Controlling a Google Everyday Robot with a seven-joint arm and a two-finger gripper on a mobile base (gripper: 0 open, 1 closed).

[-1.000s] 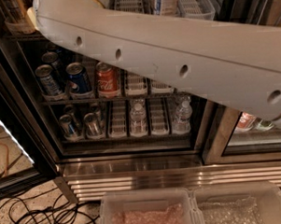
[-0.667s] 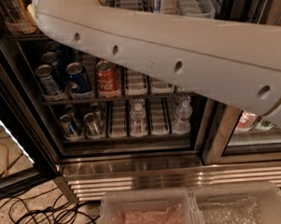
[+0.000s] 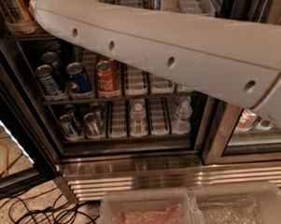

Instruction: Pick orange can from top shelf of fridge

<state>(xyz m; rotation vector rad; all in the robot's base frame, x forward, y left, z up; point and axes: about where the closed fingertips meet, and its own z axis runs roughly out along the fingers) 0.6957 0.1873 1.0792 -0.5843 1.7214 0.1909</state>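
Camera view showed your arm (image 3: pixel 175 51) stretched toward the top shelf (image 3: pixel 32 37). Your hand was out of frame, so you couldn't tell its grip. The orange can (image 3: pixel 15 11) looked unlifted.

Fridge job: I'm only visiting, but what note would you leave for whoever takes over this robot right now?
Gripper: out of view. The arm crosses the fridge front toward the upper left, and its end is past the frame edge.
Things: an orange can shows at the far upper left on the top shelf, partly cut off.
Done: no grasp can be confirmed.
Left: grip the can, then lift it out of the fridge.
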